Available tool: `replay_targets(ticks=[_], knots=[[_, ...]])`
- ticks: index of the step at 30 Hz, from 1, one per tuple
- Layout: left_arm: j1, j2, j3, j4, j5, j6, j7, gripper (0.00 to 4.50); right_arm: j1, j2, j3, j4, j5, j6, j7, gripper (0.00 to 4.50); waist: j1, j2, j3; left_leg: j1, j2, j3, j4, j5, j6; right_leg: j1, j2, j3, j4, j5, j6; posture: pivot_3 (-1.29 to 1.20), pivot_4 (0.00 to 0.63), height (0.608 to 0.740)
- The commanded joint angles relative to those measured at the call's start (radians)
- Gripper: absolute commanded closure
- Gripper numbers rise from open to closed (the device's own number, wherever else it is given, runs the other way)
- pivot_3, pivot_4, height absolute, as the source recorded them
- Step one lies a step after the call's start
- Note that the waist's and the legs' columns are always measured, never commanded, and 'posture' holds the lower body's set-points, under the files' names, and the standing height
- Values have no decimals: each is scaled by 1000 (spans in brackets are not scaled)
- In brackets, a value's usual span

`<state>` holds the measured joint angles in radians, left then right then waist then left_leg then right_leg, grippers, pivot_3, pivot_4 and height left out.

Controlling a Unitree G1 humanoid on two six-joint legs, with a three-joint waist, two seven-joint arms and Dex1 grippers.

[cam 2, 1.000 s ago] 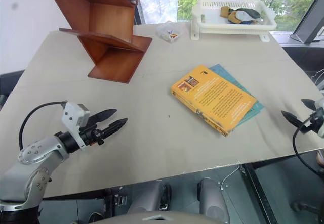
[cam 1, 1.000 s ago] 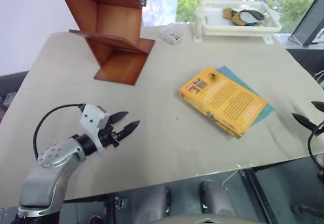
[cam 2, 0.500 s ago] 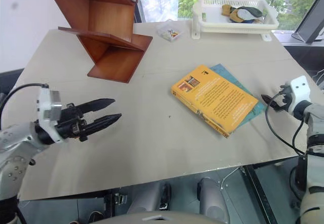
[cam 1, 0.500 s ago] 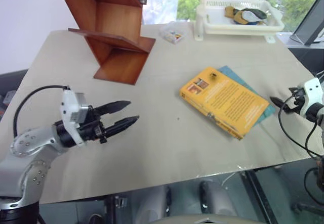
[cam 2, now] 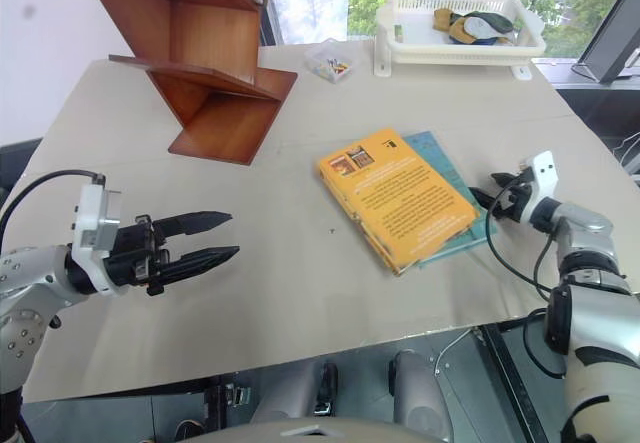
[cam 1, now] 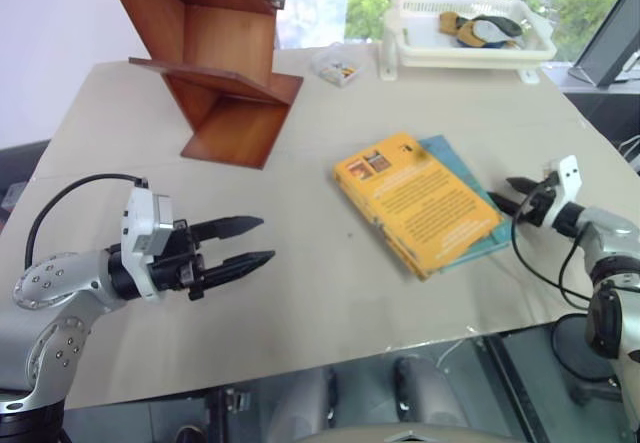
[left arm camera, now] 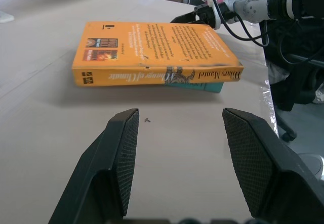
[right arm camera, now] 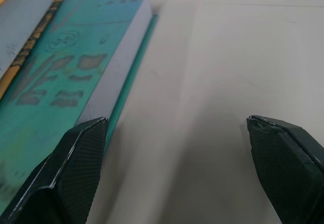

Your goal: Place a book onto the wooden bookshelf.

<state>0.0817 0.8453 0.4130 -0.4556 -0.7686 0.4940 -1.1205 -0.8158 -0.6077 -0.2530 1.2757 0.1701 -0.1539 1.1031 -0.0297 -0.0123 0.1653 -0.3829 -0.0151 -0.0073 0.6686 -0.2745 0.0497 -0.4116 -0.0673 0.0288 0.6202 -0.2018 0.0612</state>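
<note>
The book [cam 1: 415,203], thick and yellow-orange, lies flat near the middle of the table on top of a thinner teal book [cam 1: 462,170]. My right gripper [cam 1: 500,190] is open at table height against the right side of the pair. In the right wrist view one of its fingers [right arm camera: 83,148] sits at the teal book's [right arm camera: 61,77] page edge. My left gripper [cam 1: 266,239] hovers open and empty over the left of the table, pointing at the book's spine [left arm camera: 152,75]. The wooden bookshelf [cam 1: 230,73] stands at the far left.
A white plastic basket [cam 1: 470,48] with some items stands at the back right. A small clear box [cam 1: 338,66] sits between it and the shelf. The table's front edge [cam 1: 400,338] runs just below the books.
My right gripper has swung in from the table's right edge to the books. Both books have slid a little left and turned. The left gripper rose and turned level, then held still.
</note>
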Motion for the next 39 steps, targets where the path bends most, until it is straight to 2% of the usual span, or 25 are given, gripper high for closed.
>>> replay_targets(ticks=[1, 12, 19, 23, 26, 29, 32, 35, 39], knots=[[-1, 5, 5, 6, -1, -19, -13, 1599, -29, 17, -14, -27, 20, -11, 25, 0, -4, 0, 0, 0, 0, 0, 0, 0, 0, 0, 0, 0, 0, 0, 0, 0, 150, 740], [-23, 4, -28, 34, 11, -33, -21, 1599, -45, 100, -2, -58, 24, -23, 74, 0, -13, 0, 0, 1, 0, 0, 0, 0, 0, 0, 0, 0, 1, 0, 0, 0, 150, 740], [-32, -7, -37, 46, 16, -22, 5, 1599, -48, 86, 6, -50, 1, -48, 44, 0, -12, 0, 0, 0, -1, -1, -1, 0, 0, 0, -2, -1, 1, 0, 0, 0, 150, 740], [-39, -48, -71, 62, 45, 64, 167, 1599, -22, -4, -5, -76, -8, -89, 21, 0, -6, 3, 2, 0, -2, -1, -1, 0, 0, 0, -3, -1, 1, 0, 0, 0, 150, 740], [-59, -94, -92, 39, 6, 134, 256, 1599, 17, -38, -15, -134, 18, -99, 63, 0, -4, 2, 2, 0, -3, -3, -1, 0, 0, 0, -4, -2, 1, 2, 3, 0, 150, 740], [-81, -146, -144, 28, -18, 222, 346, 1599, 129, -80, -38, -331, 86, -36, 125, 0, -1, 2, 1, 0, -3, -3, -1, 0, 0, 0, -4, -2, 1, 2, 4, 0, 150, 740], [-152, -259, -96, 104, -200, 337, 451, 1599, 319, -123, -88, -670, 207, 138, 145, 0, 12, 3, 1, -1, -3, -5, -1, 0, 0, -1, -5, -4, 2, 2, 4, 0, 150, 740], [-203, -334, -80, 180, -329, 440, 531, 1599, 514, -165, -149, -994, 320, 312, 118, 0, 19, 3, 1, -1, -3, -6, -1, 0, 0, -1, -8, -4, 3, 3, 4, 0, 150, 740], [-283, -441, -119, 316, -410, 564, 661, 1599, 754, -190, -310, -1402, 528, 552, 11, 0, 27, 4, 0, -1, -3, -9, 0, 0, 0, 0, -5, -6, 4, 2, 4, 0, 150, 740]])
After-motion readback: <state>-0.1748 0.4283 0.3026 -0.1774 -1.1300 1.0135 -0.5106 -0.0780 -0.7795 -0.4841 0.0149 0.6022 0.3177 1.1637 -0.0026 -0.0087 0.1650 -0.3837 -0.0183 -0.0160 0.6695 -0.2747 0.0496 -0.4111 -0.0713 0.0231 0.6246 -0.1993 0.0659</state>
